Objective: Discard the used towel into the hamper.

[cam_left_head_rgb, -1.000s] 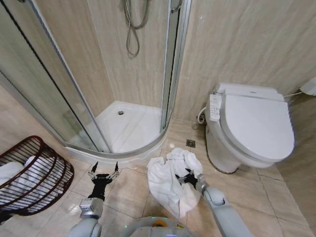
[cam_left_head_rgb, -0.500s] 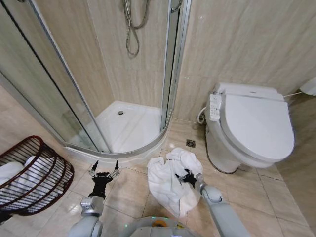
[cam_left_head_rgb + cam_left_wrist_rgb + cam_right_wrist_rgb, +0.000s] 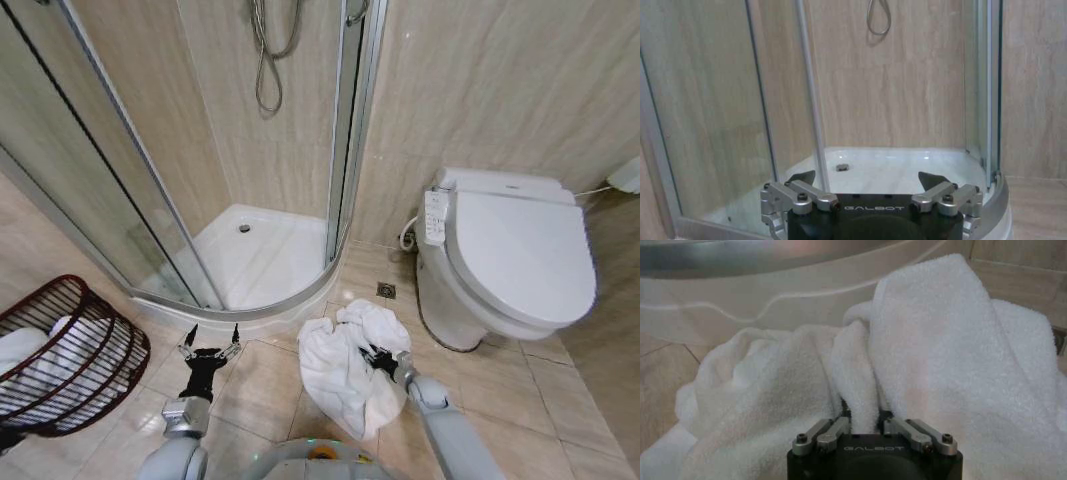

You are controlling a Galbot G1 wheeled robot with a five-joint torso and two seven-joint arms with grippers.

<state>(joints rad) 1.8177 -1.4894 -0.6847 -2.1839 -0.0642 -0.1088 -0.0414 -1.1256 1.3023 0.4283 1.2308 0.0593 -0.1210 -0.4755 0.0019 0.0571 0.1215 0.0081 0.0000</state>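
Pinching a raised fold of the white towel (image 3: 933,365), right gripper (image 3: 375,357) jaws nearly closed, readying a lift off the floor tiles (image 3: 265,385). Lying crumpled at six o'clock before the shower tray (image 3: 260,255). Hovering spread wide and empty at seven o'clock, left gripper (image 3: 209,343). Sitting at eight o'clock, hamper (image 3: 70,350), already holding white cloth.

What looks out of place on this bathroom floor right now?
The white towel lies crumpled on the floor tiles between the shower tray and the toilet, not in the hamper. The right gripper is pinched on a fold of it. The left gripper hangs open. Nothing looks spilled or broken.
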